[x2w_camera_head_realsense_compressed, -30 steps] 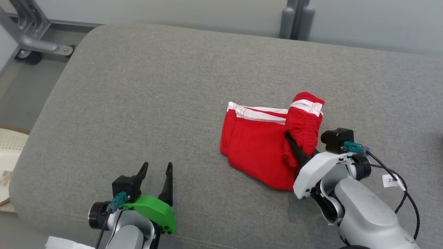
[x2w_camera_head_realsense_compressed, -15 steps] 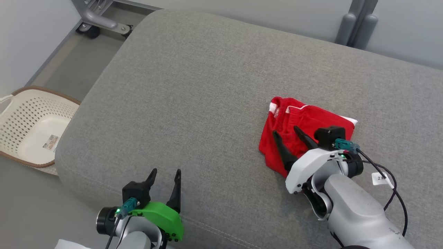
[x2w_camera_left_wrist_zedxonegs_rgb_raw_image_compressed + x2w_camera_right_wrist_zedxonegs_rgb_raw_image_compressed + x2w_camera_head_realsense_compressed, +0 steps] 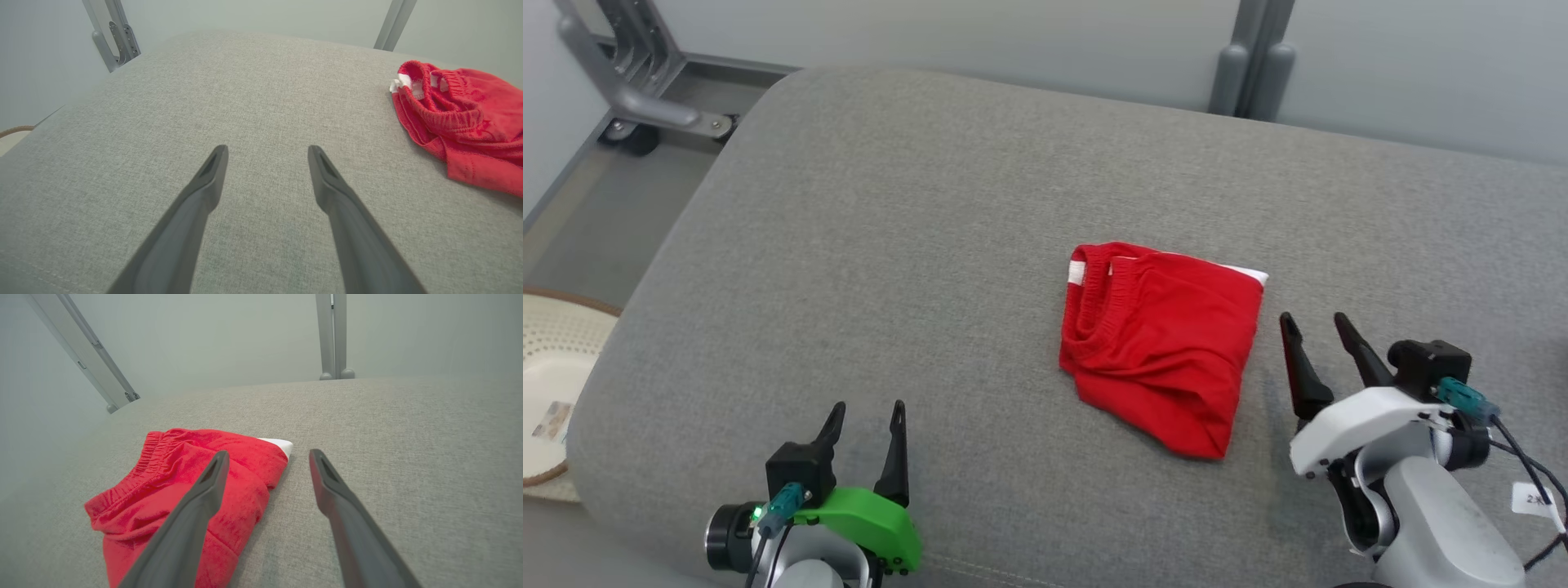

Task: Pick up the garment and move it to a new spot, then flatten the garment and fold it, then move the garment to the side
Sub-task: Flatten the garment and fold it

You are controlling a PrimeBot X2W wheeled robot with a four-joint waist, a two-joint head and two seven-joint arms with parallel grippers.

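Note:
The garment (image 3: 1164, 343), red shorts with white trim, lies folded into a compact bundle on the grey cushion (image 3: 915, 245). Its elastic waistband faces left. My right gripper (image 3: 1313, 322) stands open just to the right of it, with nothing between its fingers. The right wrist view shows the garment (image 3: 184, 486) beside and behind the left finger (image 3: 212, 477). My left gripper (image 3: 866, 412) is open near the cushion's front edge, well left of the garment. The left wrist view has the garment (image 3: 461, 122) at the right edge, beyond the open left gripper (image 3: 267, 157).
A perforated cream basket (image 3: 547, 392) sits on the floor at the left. A grey wheeled metal frame (image 3: 629, 98) stands at the back left, and a grey post (image 3: 1250, 57) rises behind the cushion. Bare cushion extends left of and behind the garment.
My right gripper opened, let go of the garment and drew back to its right. The garment now lies folded over flat. The head camera swung between frames.

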